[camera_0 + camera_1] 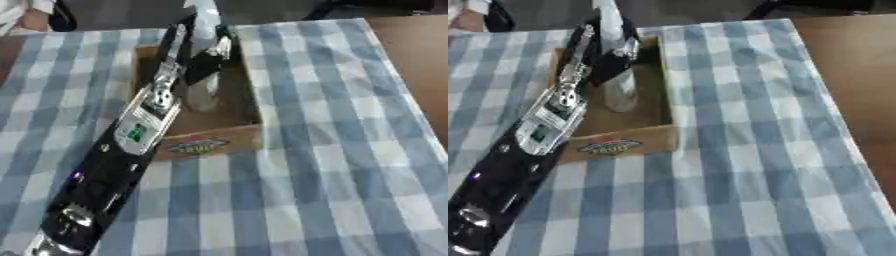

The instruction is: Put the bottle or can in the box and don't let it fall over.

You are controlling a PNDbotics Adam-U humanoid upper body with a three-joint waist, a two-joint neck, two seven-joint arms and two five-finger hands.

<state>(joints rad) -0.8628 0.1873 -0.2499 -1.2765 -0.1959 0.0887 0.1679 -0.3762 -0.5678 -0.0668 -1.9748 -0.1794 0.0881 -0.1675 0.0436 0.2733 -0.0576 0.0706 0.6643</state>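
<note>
Bottle (203, 90) — clear plastic, tall and slim, pale neck at top — stands upright inside the box (247, 102), base on the box floor near the middle, slightly toward the far left wall. Left hand (199, 55), black with silver parts, has its fingers (220, 47) curled round the bottle's upper body, gripping it; the neck sticks up above the hand. Left arm runs diagonally from the lower left corner over the box's left wall — black shell, silver-grey wrist section with a small green light.

Box is shallow brown cardboard, open top, square-ish, with an oval printed label (198, 146) on the near wall. It sits on a blue-and-white checked cloth (332, 165), soft, few wrinkles, covering the tabletop (416, 60); bare brown wood shows at the right edge.

Right hand not visible in either view.
</note>
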